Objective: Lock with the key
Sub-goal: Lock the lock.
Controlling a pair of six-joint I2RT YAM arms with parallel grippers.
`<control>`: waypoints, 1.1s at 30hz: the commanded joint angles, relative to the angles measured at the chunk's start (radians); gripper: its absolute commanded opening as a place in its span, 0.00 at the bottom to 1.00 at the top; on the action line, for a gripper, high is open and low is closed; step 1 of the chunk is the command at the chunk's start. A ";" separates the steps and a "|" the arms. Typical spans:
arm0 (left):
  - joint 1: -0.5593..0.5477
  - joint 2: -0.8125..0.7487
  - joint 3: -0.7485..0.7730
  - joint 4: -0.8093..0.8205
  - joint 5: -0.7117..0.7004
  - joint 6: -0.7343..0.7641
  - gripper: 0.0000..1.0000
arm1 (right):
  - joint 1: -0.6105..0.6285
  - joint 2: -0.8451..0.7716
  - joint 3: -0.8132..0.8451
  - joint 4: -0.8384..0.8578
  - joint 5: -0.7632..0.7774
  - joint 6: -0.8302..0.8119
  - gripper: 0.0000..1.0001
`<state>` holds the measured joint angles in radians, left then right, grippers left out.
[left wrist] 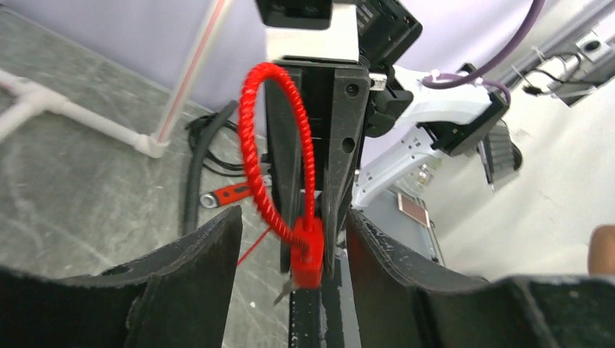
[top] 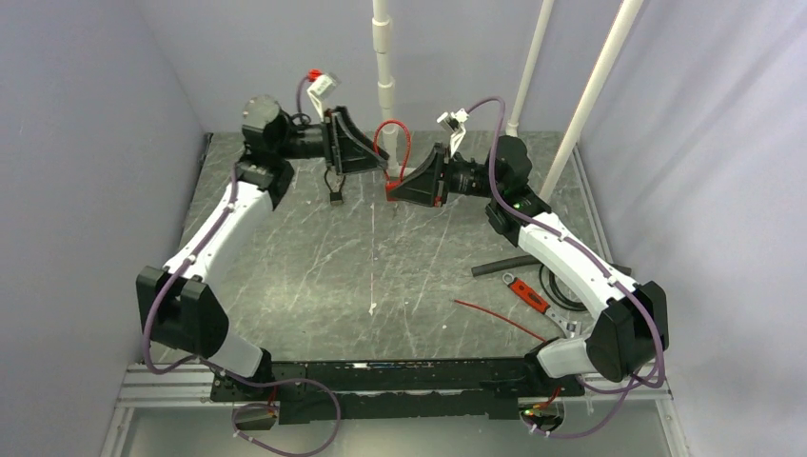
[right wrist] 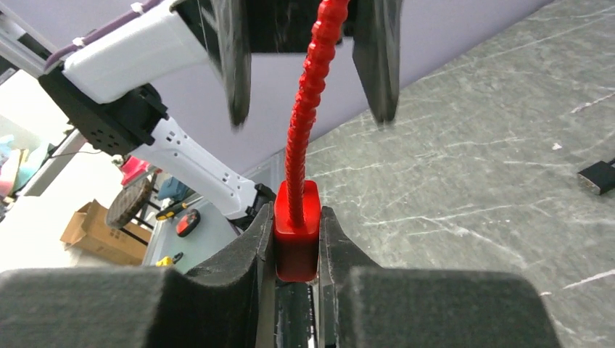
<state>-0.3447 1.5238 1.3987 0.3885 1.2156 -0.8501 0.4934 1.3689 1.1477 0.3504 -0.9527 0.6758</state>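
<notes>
A red padlock with a red coiled cable shackle is clamped between the fingers of my right gripper, held above the table at the back middle. In the left wrist view the lock hangs straight ahead, and a small metal key tip sticks out of its lower end. My left gripper is open and empty, its jaws on either side of the lock without touching it. In the top view the left gripper faces the right gripper closely.
A small black block lies on the table under the left gripper. A red-handled wrench, a black hose, a coiled black cable and a red wire lie at the right. White pipes stand at the back.
</notes>
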 commanded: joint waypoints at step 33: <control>-0.021 -0.087 0.038 -0.464 -0.023 0.361 0.00 | -0.003 -0.027 0.110 -0.113 -0.024 -0.202 0.00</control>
<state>-0.3397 1.4319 1.3769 0.1394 1.1507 -0.6750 0.4877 1.3598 1.1618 0.2787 -0.9615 0.5713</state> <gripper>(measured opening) 0.023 0.208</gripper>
